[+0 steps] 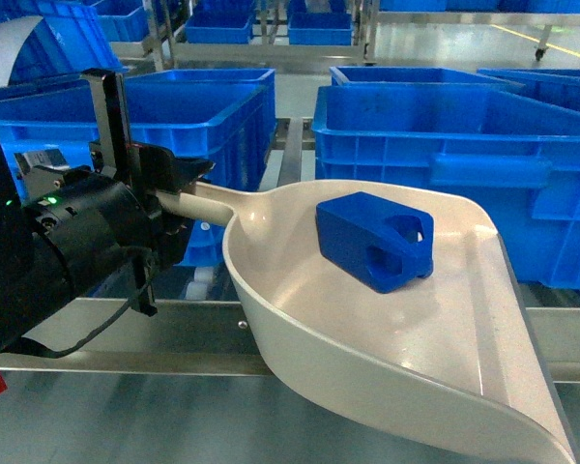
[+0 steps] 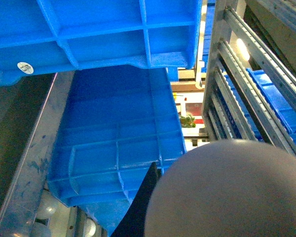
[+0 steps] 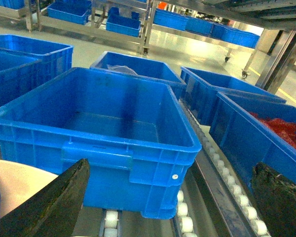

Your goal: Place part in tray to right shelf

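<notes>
In the head view the beige tray (image 1: 387,338) fills the lower centre of the frame, its wide lip toward the lower right. The blue part (image 1: 375,240) lies inside it, near the tray's upper middle. The left gripper (image 1: 179,198), at the left of the frame, is clamped on the tray's handle (image 1: 208,203). The tray sits over the steel front rail (image 1: 126,319) of the right shelf. Large blue crates (image 1: 445,164) stand behind it on white rollers (image 3: 185,210). In the right wrist view the right gripper (image 3: 167,197) has its dark fingers (image 3: 49,205) wide apart, holding nothing, low in the frame before an empty crate (image 3: 96,138).
</notes>
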{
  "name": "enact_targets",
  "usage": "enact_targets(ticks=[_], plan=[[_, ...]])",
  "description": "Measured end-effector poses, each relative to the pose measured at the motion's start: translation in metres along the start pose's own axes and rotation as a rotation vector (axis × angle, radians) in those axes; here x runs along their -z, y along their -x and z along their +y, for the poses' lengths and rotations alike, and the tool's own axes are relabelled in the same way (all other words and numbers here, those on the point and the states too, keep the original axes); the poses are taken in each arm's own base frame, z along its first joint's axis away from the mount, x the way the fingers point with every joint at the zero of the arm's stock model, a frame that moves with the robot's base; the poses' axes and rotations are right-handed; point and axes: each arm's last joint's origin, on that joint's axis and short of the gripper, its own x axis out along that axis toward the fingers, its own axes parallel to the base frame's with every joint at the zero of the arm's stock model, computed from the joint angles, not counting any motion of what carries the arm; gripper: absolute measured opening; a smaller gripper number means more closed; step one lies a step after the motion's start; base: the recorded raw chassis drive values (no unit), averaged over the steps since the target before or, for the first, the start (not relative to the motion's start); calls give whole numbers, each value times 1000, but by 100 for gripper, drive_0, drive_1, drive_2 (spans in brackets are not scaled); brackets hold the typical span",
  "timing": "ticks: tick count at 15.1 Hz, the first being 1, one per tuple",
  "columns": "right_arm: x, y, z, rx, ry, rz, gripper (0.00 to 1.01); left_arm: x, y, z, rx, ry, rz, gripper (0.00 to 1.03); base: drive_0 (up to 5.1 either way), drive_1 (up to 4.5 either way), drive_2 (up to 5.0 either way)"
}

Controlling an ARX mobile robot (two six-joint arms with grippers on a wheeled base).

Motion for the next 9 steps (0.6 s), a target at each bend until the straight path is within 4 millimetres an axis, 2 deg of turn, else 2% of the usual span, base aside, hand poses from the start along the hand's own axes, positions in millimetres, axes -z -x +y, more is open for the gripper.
enact_targets(ticks=[9], plan=[[0, 0, 0, 0, 0, 0, 98, 0, 0, 0, 0, 0, -1, 12, 0, 0, 0]])
